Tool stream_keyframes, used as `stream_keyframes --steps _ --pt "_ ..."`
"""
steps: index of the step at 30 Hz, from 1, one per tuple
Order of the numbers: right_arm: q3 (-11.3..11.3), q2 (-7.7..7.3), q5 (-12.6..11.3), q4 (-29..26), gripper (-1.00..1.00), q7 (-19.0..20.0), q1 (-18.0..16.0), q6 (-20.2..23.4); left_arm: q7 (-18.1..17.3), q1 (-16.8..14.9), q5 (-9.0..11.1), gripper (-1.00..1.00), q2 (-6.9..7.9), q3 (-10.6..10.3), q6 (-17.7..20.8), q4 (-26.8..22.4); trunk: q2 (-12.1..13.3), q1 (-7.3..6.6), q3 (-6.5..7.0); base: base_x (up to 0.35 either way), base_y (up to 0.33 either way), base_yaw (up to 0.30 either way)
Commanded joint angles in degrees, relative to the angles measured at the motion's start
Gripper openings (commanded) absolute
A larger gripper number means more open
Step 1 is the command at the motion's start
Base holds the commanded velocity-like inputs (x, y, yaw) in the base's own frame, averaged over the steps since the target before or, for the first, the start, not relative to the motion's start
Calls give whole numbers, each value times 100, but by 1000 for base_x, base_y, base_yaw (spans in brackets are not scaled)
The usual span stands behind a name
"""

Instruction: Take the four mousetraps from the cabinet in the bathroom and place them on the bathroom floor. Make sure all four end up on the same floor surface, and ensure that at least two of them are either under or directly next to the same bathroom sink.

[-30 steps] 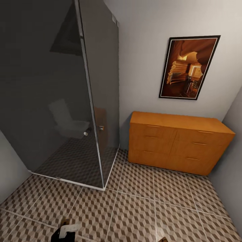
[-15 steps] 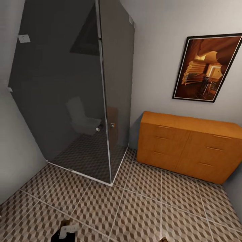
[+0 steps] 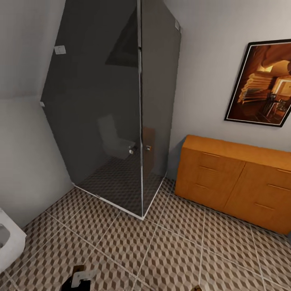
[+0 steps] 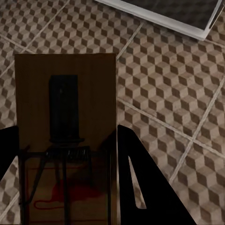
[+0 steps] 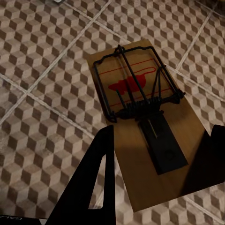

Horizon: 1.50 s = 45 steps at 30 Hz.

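**Both grippers carry mousetraps across the tiled bathroom**

The bathroom floor (image 3: 169, 250) fills the lower half of the head view: large square tiles with a brown, beige and white cube pattern and pale grout. A tall, smoky glass shower enclosure (image 3: 113, 113) with thin metal edges takes the upper left. At the right edge stands the cabinet (image 3: 238, 182), a low orange-brown wooden box with slim bar handles, below a dark-framed picture (image 3: 262, 85). A white rounded fixture (image 3: 8, 242) shows at the lower left.

The wrist views add what the head view lacks. The left gripper (image 4: 65, 178) clamps its black fingers on the sides of a flat brown wooden mousetrap (image 4: 65, 122) with dark wire parts. The right gripper (image 5: 159, 173) grips a second mousetrap (image 5: 140, 117), its red mark and wire bar plain.

Compared with a second ago, the head camera has swung left: the cabinet and picture sit further right, and the white fixture has entered.
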Motion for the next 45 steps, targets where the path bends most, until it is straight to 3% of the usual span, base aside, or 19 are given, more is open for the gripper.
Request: stream_keyframes --steps 1,45 --pt "33 -2 36 3 -100 -70 -4 -4 47 -12 -15 -100 -5 -48 -20 18 -13 2 -12 -98 -93 251" --pt "33 -1 36 3 -100 -70 -4 -4 48 -10 -15 -100 -5 -48 -20 18 -13 2 -12 -96 -94 253"
